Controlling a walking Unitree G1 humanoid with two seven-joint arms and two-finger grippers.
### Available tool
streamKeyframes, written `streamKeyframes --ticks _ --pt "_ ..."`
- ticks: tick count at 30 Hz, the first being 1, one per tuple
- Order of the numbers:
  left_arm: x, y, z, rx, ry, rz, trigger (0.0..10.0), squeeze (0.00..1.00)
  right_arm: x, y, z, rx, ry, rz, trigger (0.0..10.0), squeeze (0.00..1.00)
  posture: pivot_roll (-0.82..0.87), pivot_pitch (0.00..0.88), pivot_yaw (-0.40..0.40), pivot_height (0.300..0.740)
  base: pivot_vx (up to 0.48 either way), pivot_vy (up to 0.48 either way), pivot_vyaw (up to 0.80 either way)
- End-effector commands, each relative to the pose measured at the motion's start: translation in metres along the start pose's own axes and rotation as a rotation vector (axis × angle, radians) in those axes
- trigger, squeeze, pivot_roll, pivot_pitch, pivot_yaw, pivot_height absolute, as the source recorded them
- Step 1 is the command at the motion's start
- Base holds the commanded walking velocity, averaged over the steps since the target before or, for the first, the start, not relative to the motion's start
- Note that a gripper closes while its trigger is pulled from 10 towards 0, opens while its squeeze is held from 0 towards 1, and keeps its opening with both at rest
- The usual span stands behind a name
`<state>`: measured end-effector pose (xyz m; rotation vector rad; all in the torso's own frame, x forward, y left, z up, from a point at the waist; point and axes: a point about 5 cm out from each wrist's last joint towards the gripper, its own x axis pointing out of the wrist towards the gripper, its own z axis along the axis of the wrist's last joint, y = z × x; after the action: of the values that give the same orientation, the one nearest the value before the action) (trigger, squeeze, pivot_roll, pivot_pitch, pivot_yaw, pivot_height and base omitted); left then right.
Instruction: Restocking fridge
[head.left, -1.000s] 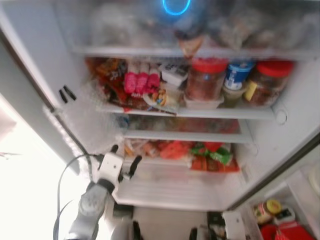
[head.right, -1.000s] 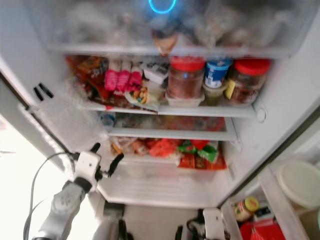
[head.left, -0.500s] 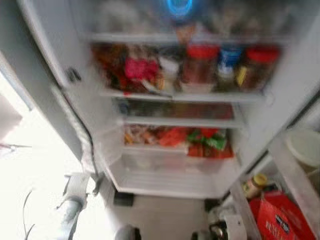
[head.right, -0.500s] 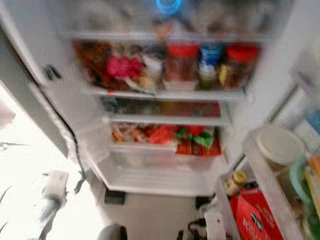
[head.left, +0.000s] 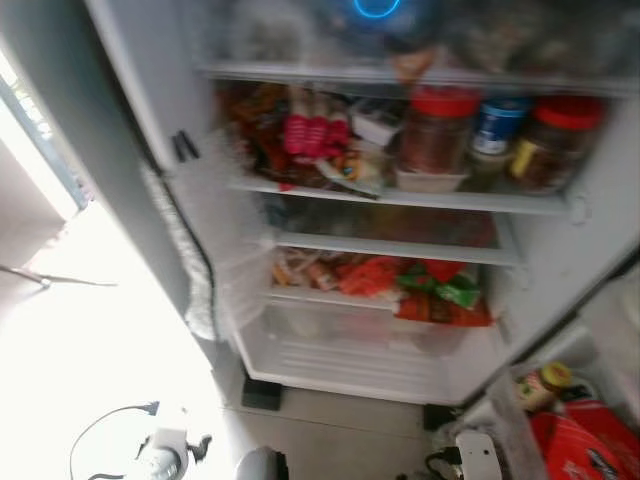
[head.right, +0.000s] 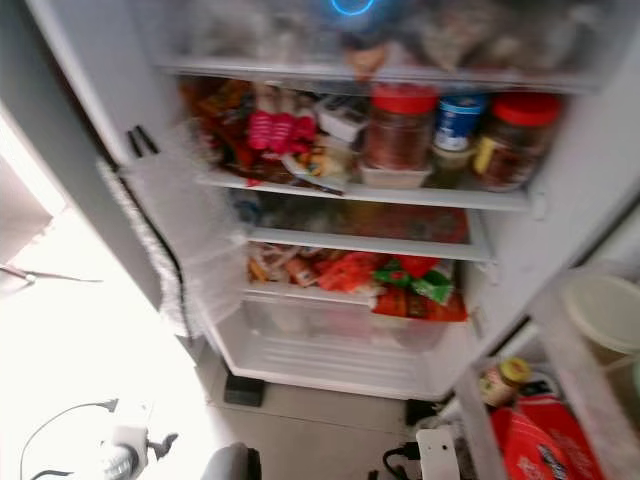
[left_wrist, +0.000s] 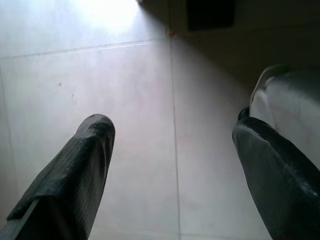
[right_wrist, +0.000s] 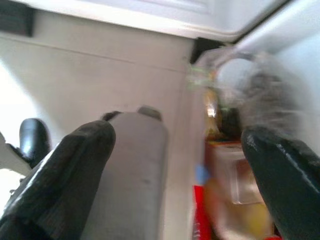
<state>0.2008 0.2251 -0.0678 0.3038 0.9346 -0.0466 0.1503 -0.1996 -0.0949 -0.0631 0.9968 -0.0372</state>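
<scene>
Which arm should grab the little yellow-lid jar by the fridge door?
Probably the right. The jar sits low on the robot's right, while the left end effector hangs low on the far left, open over bare floor.

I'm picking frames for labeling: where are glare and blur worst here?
Eye views: sunlight washes out the floor at lower left, nearly hiding the left hand; the fridge shelves are softly blurred. Left wrist view: sharp, with a bright patch on the tiles. Right wrist view: heavy motion blur around the right hand.
</scene>
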Motion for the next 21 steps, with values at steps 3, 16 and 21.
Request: streamKeyframes --ticks 3,16,21 --pt "0.003 -0.001 0.016 -0.096 -0.038 0.013 10.0 0.0 -0.005 0.009 -0.026 -0.005 0.098 0.035 10.0 0.0 0.03 0.092 0.034 0.655 0.0 0.48 0.0" --pt "0.001 -0.007 0.004 -0.172 -0.016 -0.003 10.0 0.0 -0.004 0.009 -0.024 -0.024 0.098 0.049 10.0 0.0 0.04 0.116 0.02 0.655 0.0 0.48 0.0" --pt "0.0 -0.007 -0.002 -0.189 -0.002 0.0 10.0 0.0 -0.005 0.008 -0.026 -0.023 0.103 0.046 10.0 0.0 0.04 0.111 0.022 0.655 0.0 0.48 0.0"
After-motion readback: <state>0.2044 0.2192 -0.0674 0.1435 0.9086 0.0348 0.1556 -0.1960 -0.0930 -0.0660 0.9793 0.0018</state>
